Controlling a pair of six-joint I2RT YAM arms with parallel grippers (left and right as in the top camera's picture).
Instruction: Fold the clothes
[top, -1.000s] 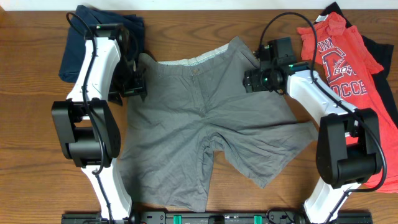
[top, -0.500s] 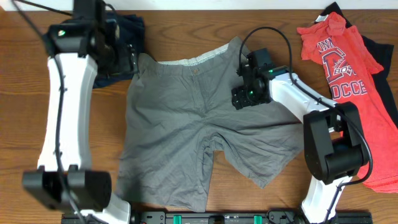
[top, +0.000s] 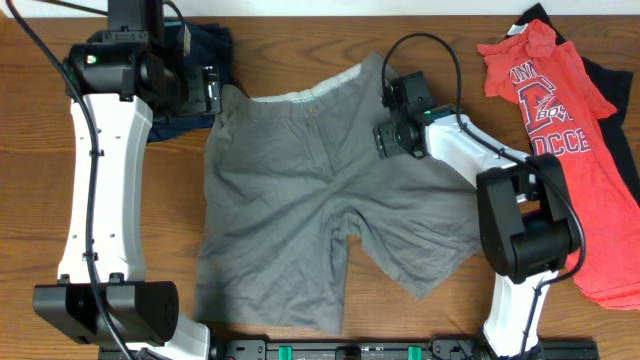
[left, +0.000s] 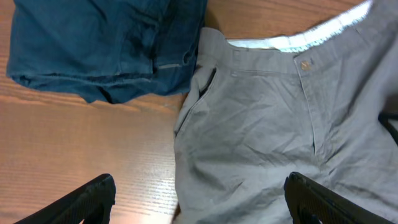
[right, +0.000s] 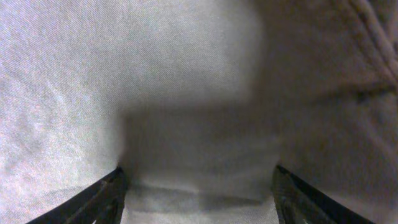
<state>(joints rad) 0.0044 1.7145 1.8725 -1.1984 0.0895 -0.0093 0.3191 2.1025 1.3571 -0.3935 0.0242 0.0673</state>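
Since a second ago the left fingers (left: 87, 198) have risen higher above the shorts' (top: 300, 190) waist corner and spread, and that arm has unfolded to reach along the surface's (top: 40, 200) left side. The right fingers (right: 102, 199) have come down to the hip, and the right leg hem has drawn in a little. Now the left fingers are released and wide apart, with nothing between them, hovering above the left pocket and waistband corner where the grey cloth meets the navy shorts (left: 93, 43). The right fingers are also parted and sit very close over grey fabric. That view is blurred, so they may be touching the cloth, and I cannot tell whether a fold lies between them. The shorts lie flat and front up in the middle of the surface, waistband toward the far edge with its pale lining showing, legs toward the robot, wrinkled. They look like light, limp cotton that will drape and drag rather than hold a shape, so a pinch at the thicker waistband corners or the leg hems should give the surest hold. The red T-shirt (top: 545, 100) lies on a black garment (top: 625, 130) at the far right, apart from both arms.
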